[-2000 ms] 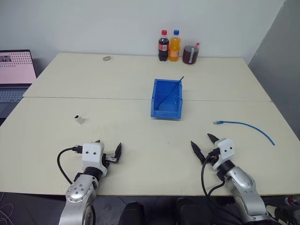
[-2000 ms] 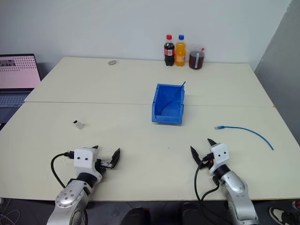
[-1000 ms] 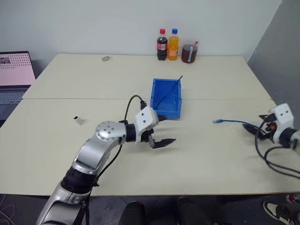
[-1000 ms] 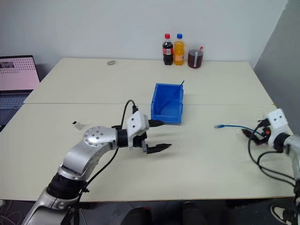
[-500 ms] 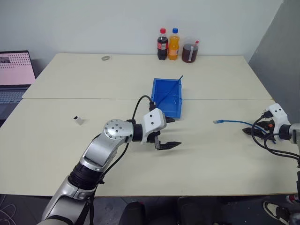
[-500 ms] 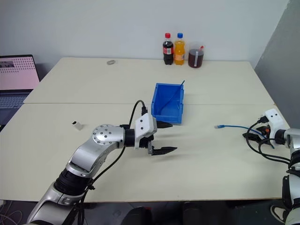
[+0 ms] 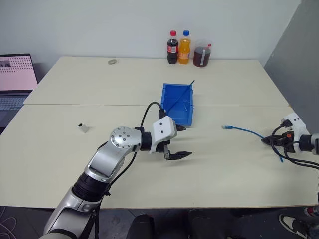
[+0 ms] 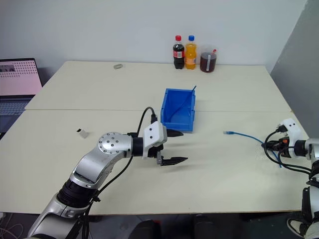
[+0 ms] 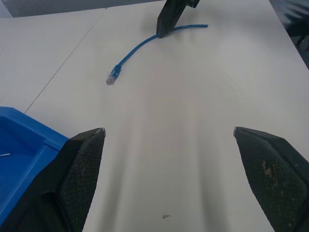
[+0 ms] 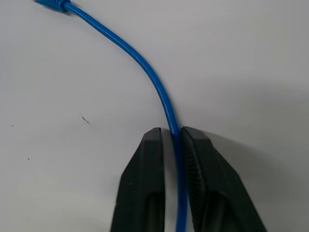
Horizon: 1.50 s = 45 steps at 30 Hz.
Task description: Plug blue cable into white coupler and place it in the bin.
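Pinching the thin light-blue cable (image 10: pixel 145 67), the right gripper (image 10: pixel 170 140) has both black fingers closed on the cord partway along, near the table's right edge; the clear plug end (image 7: pixel 225 127) lies free on the cream tabletop (image 7: pixel 99 89), pointing toward the bright blue plastic bin (image 7: pixel 176 103). Left gripper (image 7: pixel 180 141) hovers just in front of the bin, fingers spread wide, holding nothing. Tiny white boxy coupler (image 7: pixel 83 127) sits well apart, far left.

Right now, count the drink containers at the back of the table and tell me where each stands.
3, in a row at the far edge: a dark cola bottle with a red cap on the left, an orange soda bottle with a blue cap in the middle, a clear cup of dark drink on the right.
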Available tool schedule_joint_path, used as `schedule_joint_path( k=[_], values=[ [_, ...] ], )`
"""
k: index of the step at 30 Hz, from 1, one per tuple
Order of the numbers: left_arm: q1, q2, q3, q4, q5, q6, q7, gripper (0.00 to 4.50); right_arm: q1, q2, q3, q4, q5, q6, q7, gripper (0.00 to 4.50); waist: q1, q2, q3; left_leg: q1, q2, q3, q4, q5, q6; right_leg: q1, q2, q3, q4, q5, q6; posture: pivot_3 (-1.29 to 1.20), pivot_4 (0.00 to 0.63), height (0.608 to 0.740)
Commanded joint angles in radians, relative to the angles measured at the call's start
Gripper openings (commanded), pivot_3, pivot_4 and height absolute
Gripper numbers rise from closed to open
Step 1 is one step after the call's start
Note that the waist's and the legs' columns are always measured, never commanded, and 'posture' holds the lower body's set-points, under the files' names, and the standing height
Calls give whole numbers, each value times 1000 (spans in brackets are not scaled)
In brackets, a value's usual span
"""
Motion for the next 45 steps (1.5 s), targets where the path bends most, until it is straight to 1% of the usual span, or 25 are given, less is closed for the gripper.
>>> schedule_joint_path(
  k=[1,3,5,8,11,14,16,17,18,22,25,29,35,37,38,40,41,42,45],
  values=[
    [4,8,16,-9,-1,-22,-9,4500,30,-21,-10,-15,6,-7,39,25,0,0,0,0,0,0,0,0,0,0,0,0,0,0,0,0,150,740],
    [21,17,20,-16,-4,-16,-10,4500,43,-35,-12,-57,13,-19,70,25,1,0,0,0,0,0,0,0,0,0,0,0,0,0,0,0,150,740],
    [56,39,41,-36,-17,2,-9,4500,82,-62,0,-170,20,-33,129,25,2,0,0,0,0,0,0,0,0,0,0,0,0,0,0,0,150,740],
    [148,104,86,-76,-31,18,-15,4500,180,-108,2,-407,46,-36,199,25,0,3,0,0,1,0,-1,0,0,-1,0,0,0,0,0,0,150,740],
    [266,182,133,-109,-37,21,-20,4500,289,-123,-15,-665,88,-6,210,25,-4,4,0,0,1,0,-1,0,0,-2,0,0,1,0,0,0,150,740],
    [360,239,187,-120,-43,18,-14,4500,363,-85,-19,-891,136,73,163,25,-5,4,0,0,2,-2,-1,0,0,-1,-1,0,1,0,0,0,150,740],
    [418,275,227,-116,-42,9,-16,4500,388,-32,8,-1023,158,126,114,25,-2,4,0,0,1,-2,0,0,0,-1,-1,-1,1,-1,1,0,150,740],
    [439,287,242,-113,-43,5,-16,4500,395,-6,23,-1069,161,145,89,25,-3,4,0,0,2,-2,0,0,0,-1,-1,-1,1,-3,5,0,150,740],
    [460,300,257,-107,-44,-1,-16,4500,396,31,44,-1107,159,167,54,25,-3,4,0,1,3,-2,0,0,0,-1,-1,-1,1,-3,5,0,150,740],
    [531,334,313,-75,-47,-20,-19,4500,354,201,147,-1191,149,271,-83,25,1,3,0,0,2,-1,0,0,0,-1,-1,-1,1,-3,5,0,150,740],
    [563,349,340,-61,-47,-35,-19,4500,325,269,194,-1212,157,323,-125,25,4,3,0,0,2,-1,0,0,0,-2,-1,-1,1,-3,5,0,150,740],
    [583,355,369,-37,-49,-53,-19,4500,279,328,242,-1191,144,357,-177,25,7,3,0,-1,1,0,0,0,0,-3,-1,-2,0,0,0,0,150,740],
    [592,347,373,-21,-47,-67,-17,4500,249,337,291,-1179,142,376,-188,25,6,3,0,-1,1,-1,0,0,0,-3,-1,-3,0,0,0,0,150,740],
    [592,344,369,-14,-44,-74,-16,4500,247,336,296,-1177,139,373,-193,462,6,3,0,-1,2,-1,-1,0,0,-3,-1,-3,0,0,0,0,150,740],
    [591,343,366,-11,-43,-77,-16,4500,244,338,295,-1177,141,373,-197,596,6,3,0,-1,2,-1,-1,0,0,-3,-1,-3,1,0,0,0,150,740],
    [583,339,360,-2,-41,-82,-15,4500,238,337,296,-1177,141,371,-204,1156,6,3,0,-1,2,-1,-1,0,0,-3,-1,-3,1,0,0,0,150,740],
    [581,338,358,1,-41,-83,-15,4500,237,336,297,-1178,141,370,-205,1339,6,3,0,-1,2,-1,-1,0,0,-3,-1,-3,1,0,0,0,150,740],
    [575,336,355,6,-40,-85,-15,4500,235,334,296,-1181,144,372,-204,1619,6,3,0,-1,2,-1,-1,0,0,-3,-1,-3,1,0,0,0,150,740],
    [556,327,345,17,-40,-86,-18,4500,236,307,304,-1200,142,358,-184,2421,6,3,0,-1,2,-1,-1,0,0,-3,-1,-3,1,0,0,0,150,740]
  ],
)
